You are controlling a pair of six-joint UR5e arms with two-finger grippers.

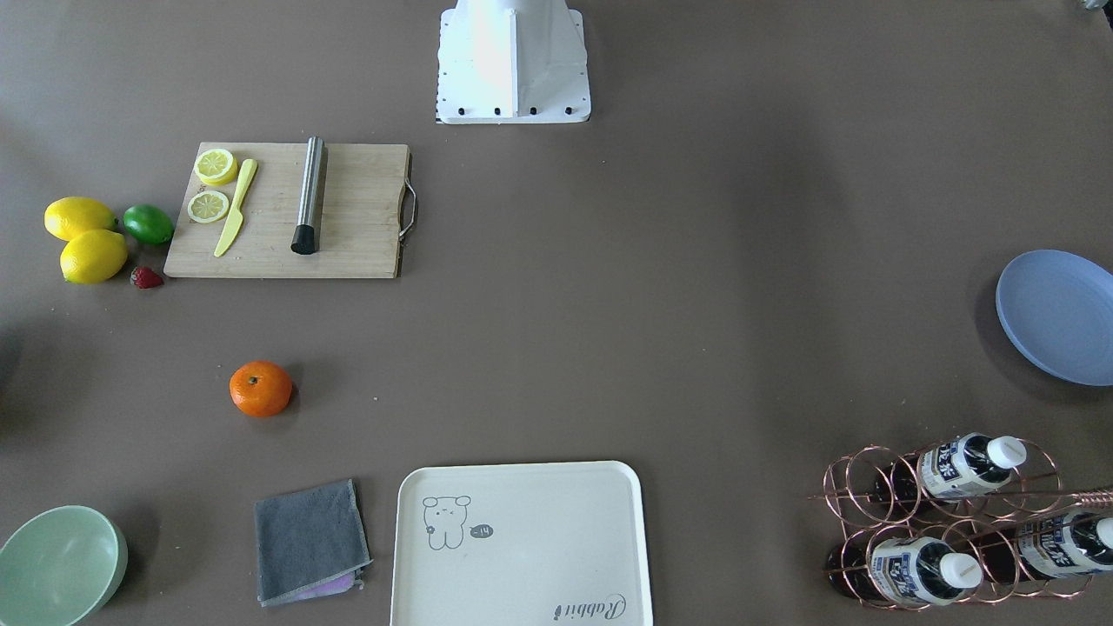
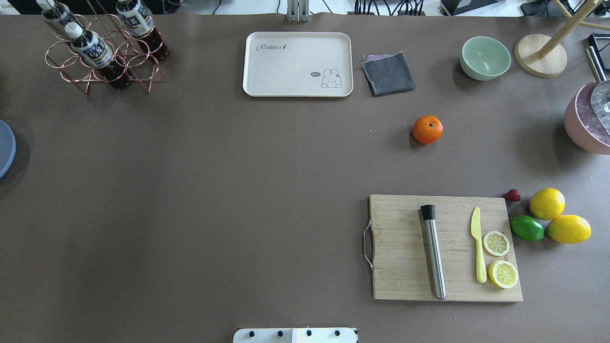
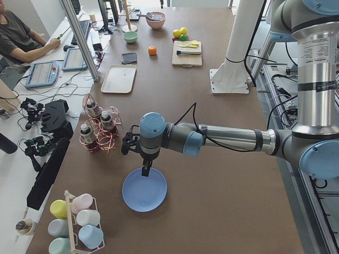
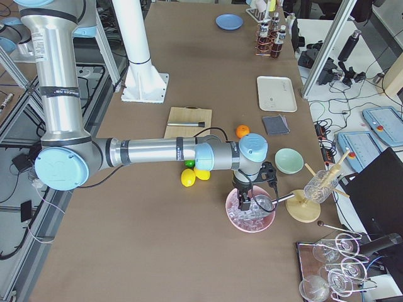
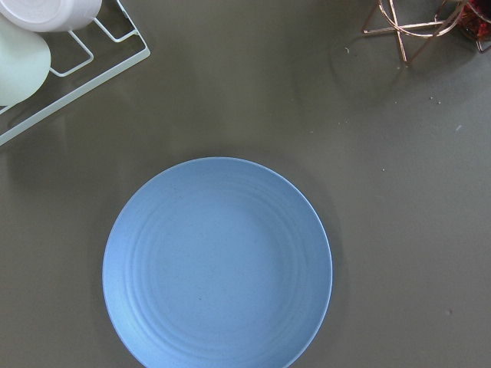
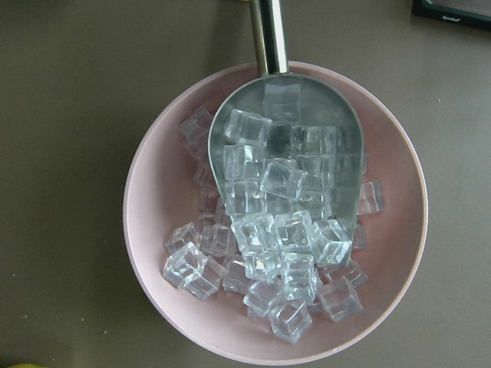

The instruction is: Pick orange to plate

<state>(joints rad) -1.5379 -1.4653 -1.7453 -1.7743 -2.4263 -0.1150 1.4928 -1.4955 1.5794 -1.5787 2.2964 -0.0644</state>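
On my overhead feed, starting at the far left edge, the plate lies flat on the brown table, and the left wrist camera looks straight down on its ringed blue face. From the side camera I see the left gripper hanging above it, but I cannot tell how its fingers are set. Next comes a copper wire rack holding three dark bottles on a slant, then a cream tray with a rabbit drawing, and a folded grey cloth just beside it. The orange sits alone on the table, near the cloth and well apart from the plate. Beyond it stands a pale green bowl. Nearer the robot, a cutting board carries a metal cylinder, a yellow knife and two lemon halves. At the far right, a pink bowl holds ice cubes and a metal scoop. The right gripper hovers over that bowl, and I cannot tell its finger state either.
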